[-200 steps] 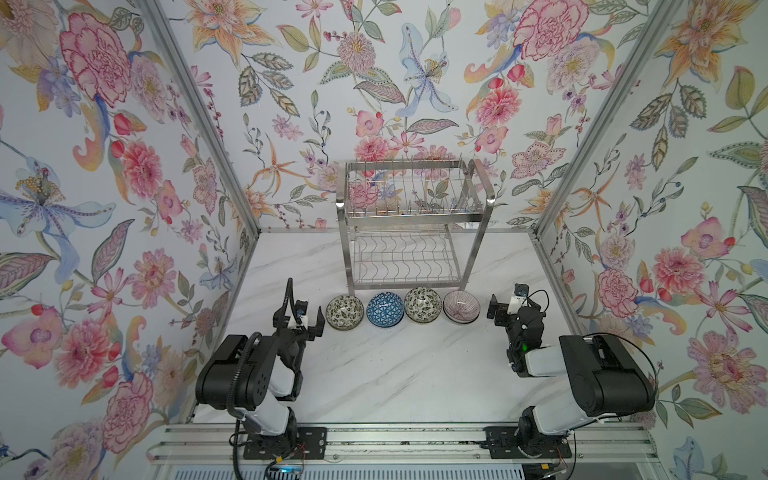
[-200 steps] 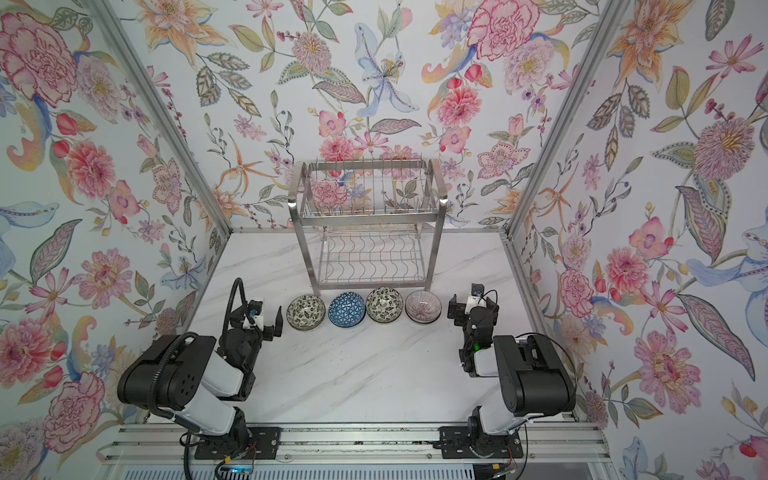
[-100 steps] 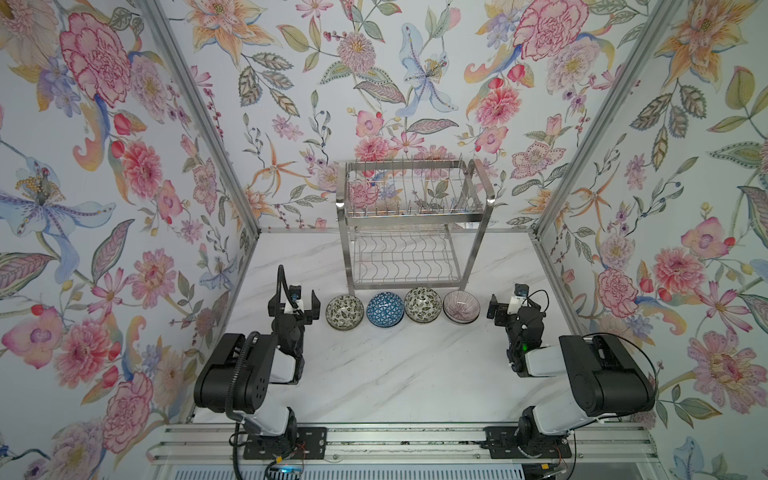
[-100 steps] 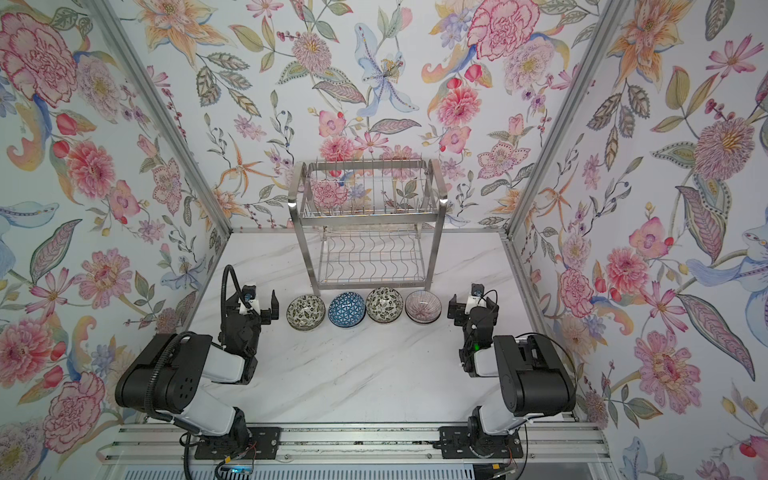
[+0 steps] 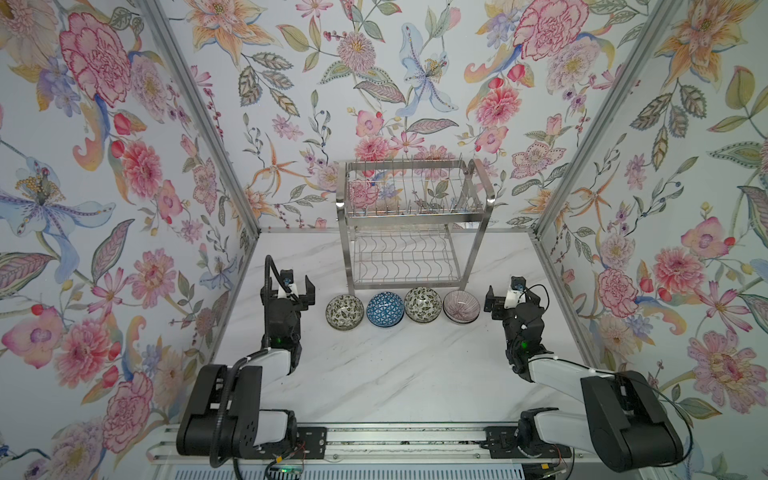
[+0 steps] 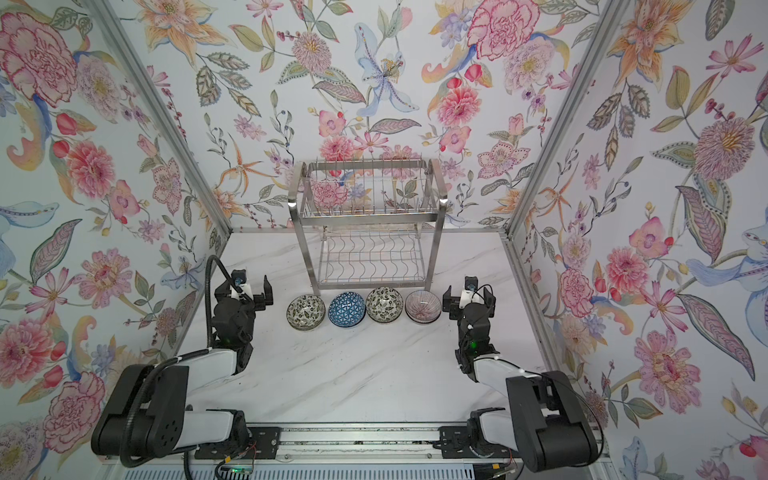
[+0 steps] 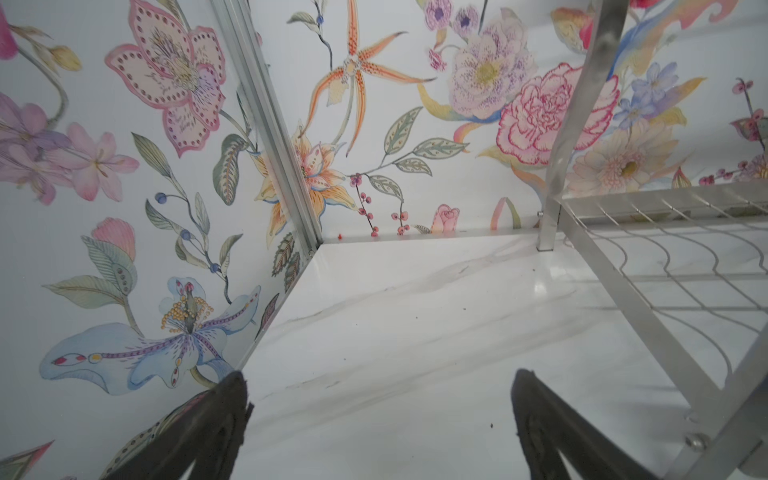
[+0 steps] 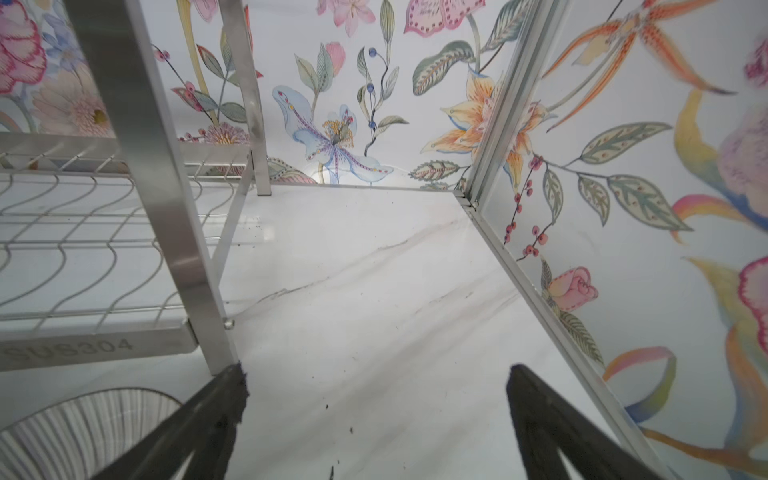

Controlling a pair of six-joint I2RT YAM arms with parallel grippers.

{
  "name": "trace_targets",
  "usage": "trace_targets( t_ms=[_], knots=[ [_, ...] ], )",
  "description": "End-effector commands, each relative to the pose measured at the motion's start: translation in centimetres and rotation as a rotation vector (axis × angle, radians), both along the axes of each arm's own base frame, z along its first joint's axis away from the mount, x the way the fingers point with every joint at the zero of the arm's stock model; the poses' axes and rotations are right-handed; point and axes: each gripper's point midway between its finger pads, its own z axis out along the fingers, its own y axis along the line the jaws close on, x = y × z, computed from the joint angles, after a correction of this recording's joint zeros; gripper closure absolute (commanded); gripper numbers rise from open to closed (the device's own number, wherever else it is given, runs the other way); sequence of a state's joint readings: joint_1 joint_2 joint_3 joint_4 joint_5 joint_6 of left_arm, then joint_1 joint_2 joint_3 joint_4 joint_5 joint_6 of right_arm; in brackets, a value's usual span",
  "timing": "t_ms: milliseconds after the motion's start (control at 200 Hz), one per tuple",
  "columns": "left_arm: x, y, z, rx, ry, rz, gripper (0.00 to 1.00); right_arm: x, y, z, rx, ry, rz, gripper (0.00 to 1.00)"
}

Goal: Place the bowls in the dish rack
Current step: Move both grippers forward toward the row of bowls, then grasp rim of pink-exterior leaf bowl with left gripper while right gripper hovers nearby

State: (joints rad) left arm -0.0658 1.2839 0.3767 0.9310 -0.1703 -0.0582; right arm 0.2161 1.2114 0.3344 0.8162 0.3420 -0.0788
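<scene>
both top views, bowls (image 5: 385, 309) before dish rack (image 5: 415, 219), left claw (image 5: 289, 287) and right claw (image 5: 513, 297) apart

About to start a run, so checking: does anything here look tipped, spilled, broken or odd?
Nothing tipped, spilled or broken. The four bowls sit upright in a neat row before the dish rack, which stands square and empty. Only a few dark specks dot the table near the right claw.

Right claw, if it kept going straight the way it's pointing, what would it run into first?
Likely nothing before the back wall. The right claw points along the table between a leg of the rack and the side wall. Its inner finger looks close to that leg, though depth is unclear.
</scene>
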Motion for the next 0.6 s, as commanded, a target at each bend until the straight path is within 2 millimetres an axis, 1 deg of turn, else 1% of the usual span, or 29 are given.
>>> trace_targets(
  t_ms=[0, 75, 155, 185, 205, 285, 390, 465, 595],
  knots=[
    [-0.8, -0.2, -1.2, -0.079, 0.132, 0.016, 0.01, -1.1, 1.1, 1.0, -0.043, 0.082, -0.003, 0.01],
    [-1.2, -1.3, -0.7, -0.117, 0.164, -0.022, 0.01, -1.7, 3.1, 2.1, -0.033, 0.106, 0.059, 0.01],
    [-1.6, -3.0, -0.7, -0.120, 0.222, -0.065, 0.01, -2.3, 5.1, 3.0, -0.012, 0.155, 0.121, 0.01],
    [-1.8, -3.7, -1.0, -0.112, 0.254, -0.080, 0.01, -2.5, 5.7, 3.5, -0.011, 0.167, 0.136, 0.01],
    [-1.9, -4.2, -1.0, -0.108, 0.268, -0.090, 0.01, -2.6, 6.0, 3.4, -0.012, 0.186, 0.145, 0.01],
    [-2.3, -6.4, -1.7, -0.096, 0.333, -0.148, 0.00, -3.0, 8.0, 4.3, -0.018, 0.224, 0.208, 0.01],
    [-3.0, -8.8, -3.4, -0.120, 0.409, -0.239, 0.01, -3.2, 10.3, 4.8, -0.042, 0.272, 0.265, 0.01],
    [-3.3, -9.5, -4.8, -0.133, 0.457, -0.270, 0.01, -2.9, 11.4, 4.8, -0.056, 0.301, 0.285, 0.01],
    [-3.4, -9.6, -6.8, -0.122, 0.525, -0.271, 0.01, -2.3, 12.7, 4.2, -0.073, 0.332, 0.317, 0.01]
  ],
)
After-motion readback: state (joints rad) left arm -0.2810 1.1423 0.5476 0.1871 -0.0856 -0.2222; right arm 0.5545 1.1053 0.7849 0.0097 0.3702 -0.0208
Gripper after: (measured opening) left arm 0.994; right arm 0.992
